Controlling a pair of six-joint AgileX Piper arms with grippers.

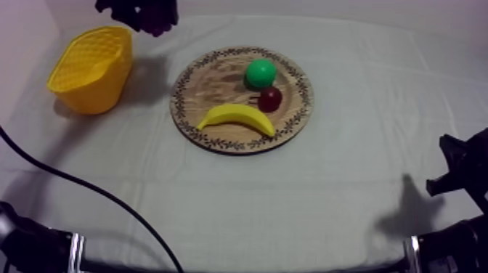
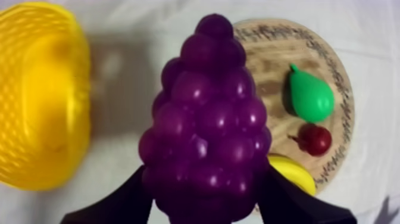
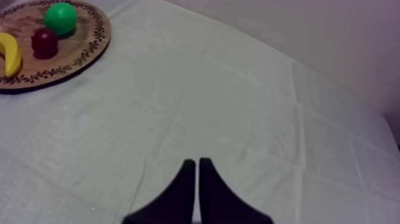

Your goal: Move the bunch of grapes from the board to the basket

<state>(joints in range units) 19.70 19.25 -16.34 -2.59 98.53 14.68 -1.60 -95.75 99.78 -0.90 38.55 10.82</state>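
My left gripper (image 2: 205, 199) is shut on the purple bunch of grapes (image 2: 205, 128), held in the air between the yellow basket (image 2: 38, 95) and the wooden board (image 2: 324, 65). From above, the grapes (image 1: 149, 16) hang at the far edge, just right of the basket (image 1: 93, 69). The board (image 1: 242, 99) carries a green pear (image 1: 260, 73), a small red fruit (image 1: 270, 99) and a banana (image 1: 236, 117). My right gripper (image 3: 197, 170) is shut on nothing, raised over bare cloth at the near right; in the top view it (image 1: 454, 174) rests at the right edge.
The board (image 3: 56, 44) with the pear (image 3: 60, 18), red fruit (image 3: 45, 42) and banana (image 3: 9, 55) lies far from my right gripper. A black cable (image 1: 87, 189) crosses the near left cloth.
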